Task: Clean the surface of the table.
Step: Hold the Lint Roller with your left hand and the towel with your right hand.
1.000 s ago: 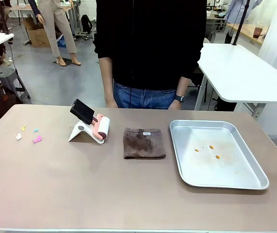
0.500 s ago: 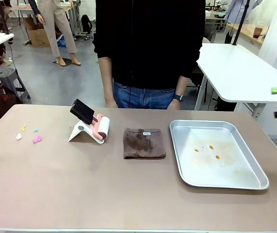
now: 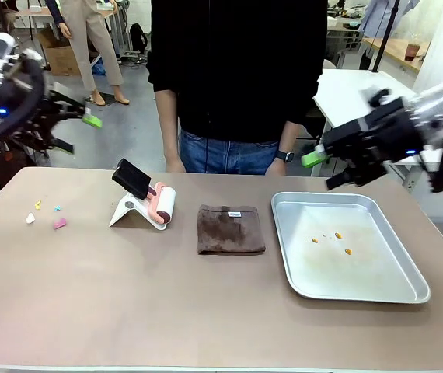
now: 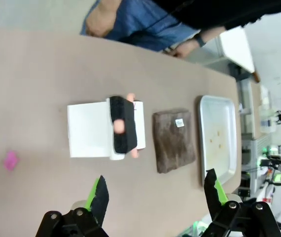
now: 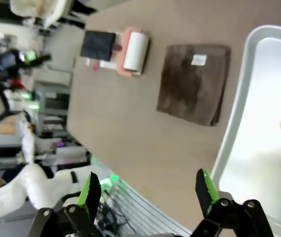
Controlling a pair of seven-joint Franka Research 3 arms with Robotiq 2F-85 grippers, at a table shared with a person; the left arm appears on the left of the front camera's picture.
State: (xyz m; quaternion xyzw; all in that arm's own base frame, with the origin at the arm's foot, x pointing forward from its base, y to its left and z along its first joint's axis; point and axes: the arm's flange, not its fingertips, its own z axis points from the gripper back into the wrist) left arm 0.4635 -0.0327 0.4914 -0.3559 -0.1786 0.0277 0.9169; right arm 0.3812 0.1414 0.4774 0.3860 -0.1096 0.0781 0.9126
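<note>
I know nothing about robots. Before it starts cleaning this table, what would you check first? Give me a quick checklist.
1. Is the left gripper open and empty? Ok.
2. Is the right gripper open and empty? Ok.
3. Does the brown cloth lie flat and free, between the lint roller and the metal tray? Ok.
4. Does the lint roller rest on its white stand? Ok.
5. Is the table free of litter? Not ok: small coloured scraps lie near its left end.
6. Are the person's hands off the table? Ok, they are beyond the far edge.
</note>
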